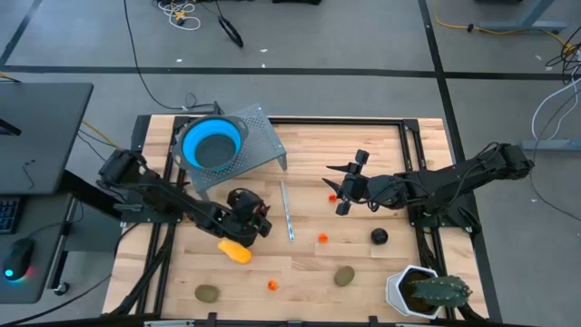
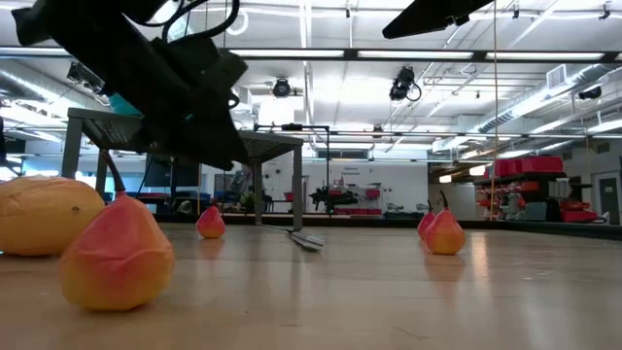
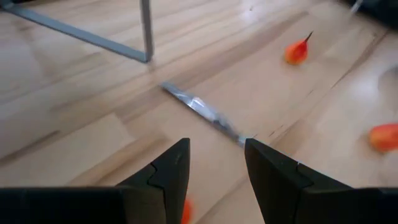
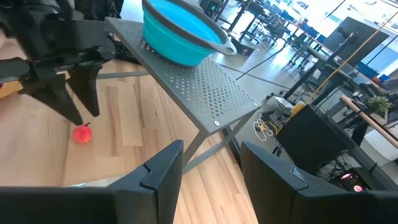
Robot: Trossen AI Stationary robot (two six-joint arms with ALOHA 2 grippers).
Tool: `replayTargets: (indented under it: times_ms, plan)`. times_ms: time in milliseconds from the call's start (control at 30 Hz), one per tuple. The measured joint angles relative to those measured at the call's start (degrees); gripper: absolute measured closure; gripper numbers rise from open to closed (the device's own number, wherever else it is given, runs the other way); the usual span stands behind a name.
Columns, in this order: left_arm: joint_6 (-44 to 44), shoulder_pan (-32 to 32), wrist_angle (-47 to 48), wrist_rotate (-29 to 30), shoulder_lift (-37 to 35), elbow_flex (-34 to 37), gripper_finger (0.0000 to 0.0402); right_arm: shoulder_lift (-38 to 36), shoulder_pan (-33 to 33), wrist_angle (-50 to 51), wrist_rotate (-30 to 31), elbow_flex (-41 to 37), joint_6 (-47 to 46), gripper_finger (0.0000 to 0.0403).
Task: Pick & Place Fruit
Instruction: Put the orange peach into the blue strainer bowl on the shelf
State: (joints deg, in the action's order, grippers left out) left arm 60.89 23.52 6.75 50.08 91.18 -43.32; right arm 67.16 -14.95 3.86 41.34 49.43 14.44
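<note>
Nearest, an orange-red ball (image 2: 117,255) sits on my tabletop (image 1: 300,263). Left jaws hang open, empty, above the yellow oblong (image 1: 234,251); right jaws open at three o'clock.

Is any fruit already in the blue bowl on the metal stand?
No; in the high view the blue bowl shows only its bare inside, while the yellow fruit lies on the table.

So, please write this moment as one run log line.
left hand: open, low by yellow fruit | right hand: open, raised mid-table | bowl: no fruit visible
</note>
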Motion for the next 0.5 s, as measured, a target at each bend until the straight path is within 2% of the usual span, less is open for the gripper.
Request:
replayTargets:
  times_ms: [267,500]
  plan:
    - [4.63,1.42,-4.35,2.94,8.37,-0.25,0.0237,0.01,0.03,0.21,0.02,0.0,0.0,0.0233]
    - [8.01,1.89,-2.97,5.74,11.17,-0.44,0.0237,-0.01,0.07,0.21,-0.96,0.0,-0.02,0.0233]
